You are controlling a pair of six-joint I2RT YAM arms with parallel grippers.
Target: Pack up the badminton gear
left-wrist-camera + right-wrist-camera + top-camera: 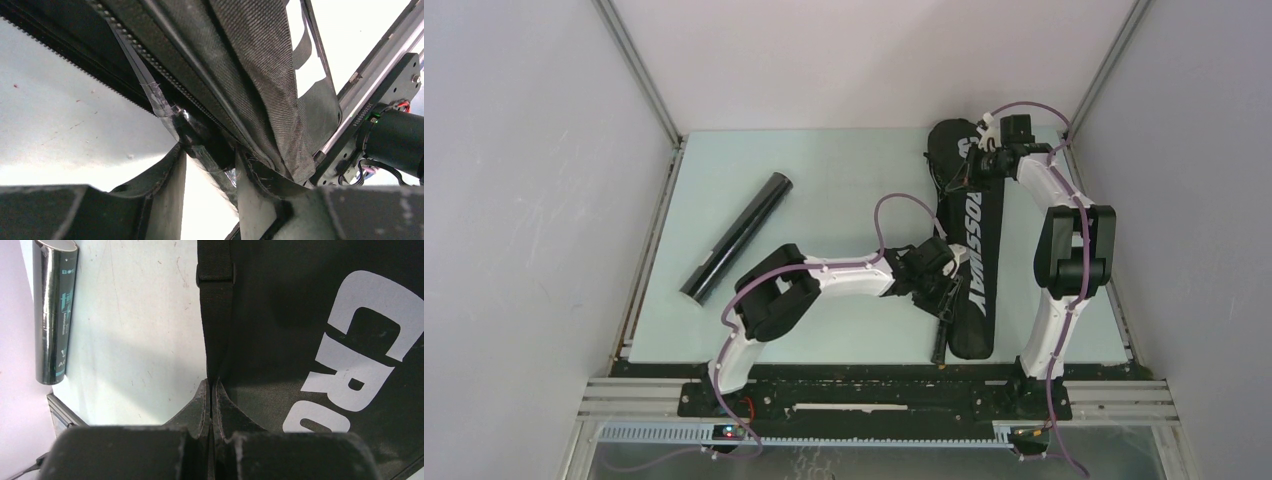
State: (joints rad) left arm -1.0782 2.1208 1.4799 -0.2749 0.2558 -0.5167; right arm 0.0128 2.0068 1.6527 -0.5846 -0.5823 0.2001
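lab cell: white panels (524, 150), aluminium framing (637, 68)

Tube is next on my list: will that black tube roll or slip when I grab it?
Likely rolls: the black tube lies on its side, a round cylinder on the flat table with nothing against it. Its glossy skin hints that a grip could slip. Its far end looks open and hollow, so probably light, maybe crushable.

Pale table (844, 170); a glossy black tube (736, 237) lies diagonally at left; a black CROSSWAY racket bag (977, 260) runs far-to-near at right; a racket handle (941, 335) lies beside its near end.
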